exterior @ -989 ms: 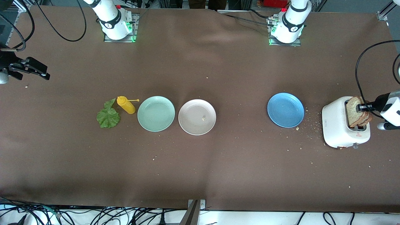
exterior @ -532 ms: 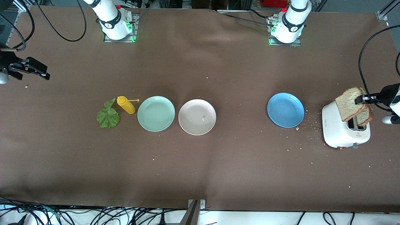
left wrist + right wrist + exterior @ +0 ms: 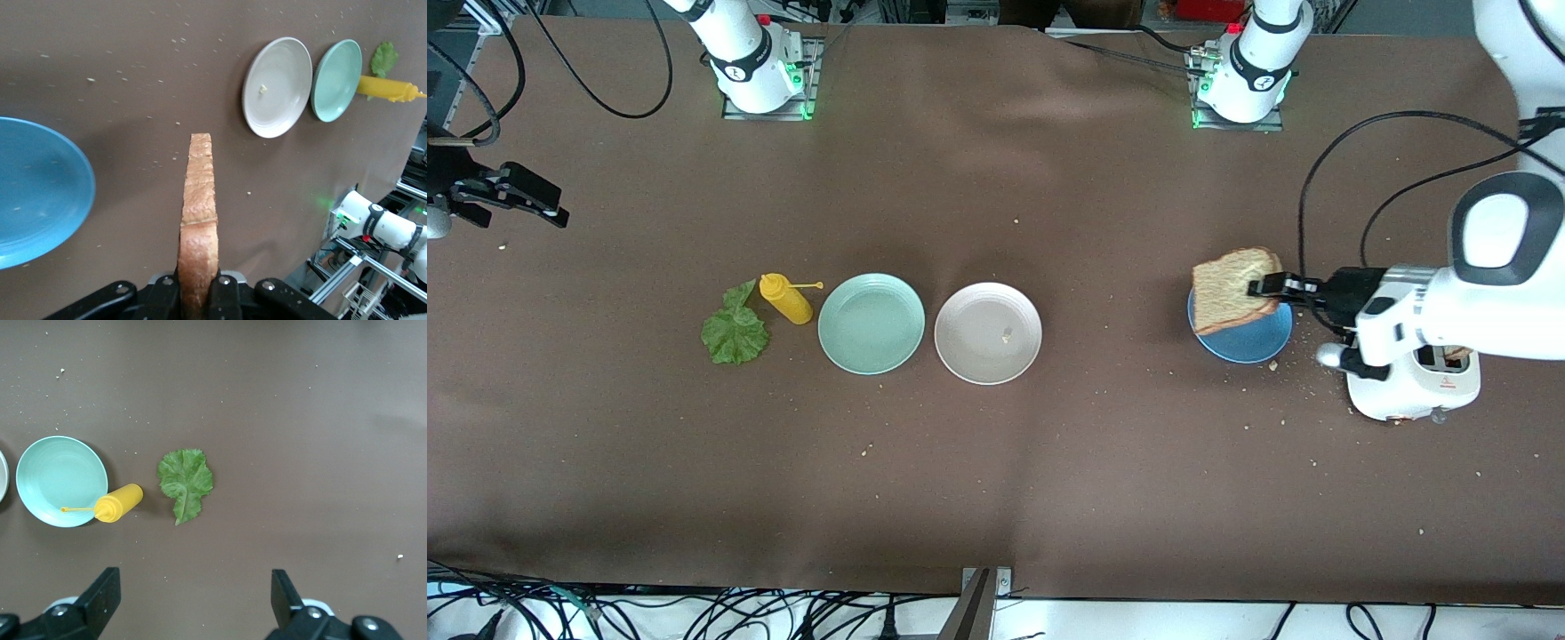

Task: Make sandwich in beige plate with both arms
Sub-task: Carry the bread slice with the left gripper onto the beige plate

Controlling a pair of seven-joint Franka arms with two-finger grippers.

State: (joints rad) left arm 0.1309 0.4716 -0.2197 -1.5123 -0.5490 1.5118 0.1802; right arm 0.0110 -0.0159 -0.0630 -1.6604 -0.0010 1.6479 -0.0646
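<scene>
Bright, even overhead light (soft shadows only), all views sharp.

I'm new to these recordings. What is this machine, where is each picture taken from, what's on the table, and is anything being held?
Two white robot arms share a brown table. One picture looks down from across the table; the other two come from cameras on the wrists. The left gripper is shut on a bread slice, carried over the blue plate, beside the white toaster. The right gripper waits open over the table's right-arm end. On the table lie the beige plate, bare but for a crumb, a mint-green plate, a yellow squeeze bottle and a lettuce leaf.
</scene>
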